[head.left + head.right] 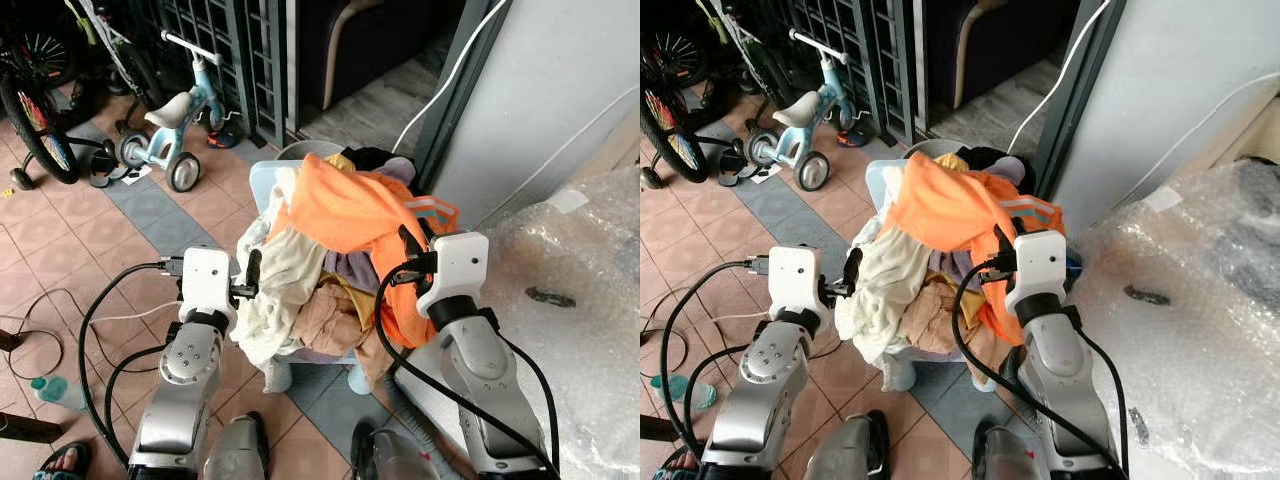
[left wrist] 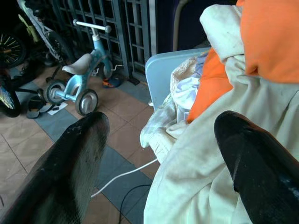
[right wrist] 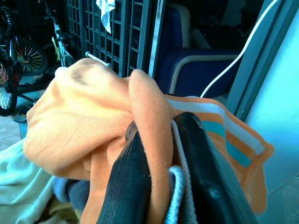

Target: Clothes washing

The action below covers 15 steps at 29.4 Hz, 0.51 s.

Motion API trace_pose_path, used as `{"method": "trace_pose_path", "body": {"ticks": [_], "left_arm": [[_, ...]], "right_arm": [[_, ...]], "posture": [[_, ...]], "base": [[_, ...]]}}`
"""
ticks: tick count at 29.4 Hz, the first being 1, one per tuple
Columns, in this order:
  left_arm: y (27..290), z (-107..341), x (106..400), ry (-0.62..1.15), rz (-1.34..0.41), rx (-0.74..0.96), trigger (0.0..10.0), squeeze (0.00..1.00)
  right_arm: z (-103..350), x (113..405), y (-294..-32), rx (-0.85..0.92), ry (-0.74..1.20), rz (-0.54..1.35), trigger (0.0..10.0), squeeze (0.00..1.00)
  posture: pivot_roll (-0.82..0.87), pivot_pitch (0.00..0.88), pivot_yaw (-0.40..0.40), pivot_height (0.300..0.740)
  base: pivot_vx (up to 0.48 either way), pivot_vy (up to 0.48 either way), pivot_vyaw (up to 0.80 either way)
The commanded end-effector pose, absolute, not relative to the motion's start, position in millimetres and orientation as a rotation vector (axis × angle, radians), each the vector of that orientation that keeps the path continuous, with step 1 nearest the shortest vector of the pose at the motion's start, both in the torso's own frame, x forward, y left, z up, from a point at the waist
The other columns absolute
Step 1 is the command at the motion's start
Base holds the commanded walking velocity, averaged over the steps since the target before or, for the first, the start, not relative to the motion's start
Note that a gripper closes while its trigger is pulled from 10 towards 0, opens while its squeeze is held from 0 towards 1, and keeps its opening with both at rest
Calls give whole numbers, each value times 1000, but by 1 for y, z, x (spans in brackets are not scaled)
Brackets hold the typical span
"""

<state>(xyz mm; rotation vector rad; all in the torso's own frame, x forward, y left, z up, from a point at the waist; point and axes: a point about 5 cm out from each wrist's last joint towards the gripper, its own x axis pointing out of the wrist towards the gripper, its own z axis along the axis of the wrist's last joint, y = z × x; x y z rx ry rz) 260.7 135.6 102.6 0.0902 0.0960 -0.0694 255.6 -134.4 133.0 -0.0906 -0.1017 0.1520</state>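
Right hand [image 3: 161, 186] pinches orange garment [image 1: 340, 205]; writing unreadable.

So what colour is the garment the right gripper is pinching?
Orange garment, with a pale and teal striped hem; right wrist view shows it best.

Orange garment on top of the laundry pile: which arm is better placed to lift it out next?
The right. Its tool is already shut on the orange garment, fabric pinched between its fingers. The left tool is open beside the cream cloth, holding nothing.
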Motion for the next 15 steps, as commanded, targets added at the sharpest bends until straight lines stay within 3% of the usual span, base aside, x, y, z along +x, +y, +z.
{"method": "trace_pose_path", "body": {"ticks": [1,6,15], "left_arm": [[134,102,258,103,-80,83,10000,0],[132,103,258,97,-97,80,10000,0],[136,106,260,102,-94,27,10000,0]], "right_arm": [[134,257,-145,-113,-106,116,10000,0],[134,256,-154,-132,-99,83,10000,0],[143,261,-154,-106,-122,54,10000,0]], "posture": [[-25,99,4,740],[-30,100,7,740],[-27,100,3,740]], "base": [[-300,0,0],[0,0,0],[0,0,-785]]}}
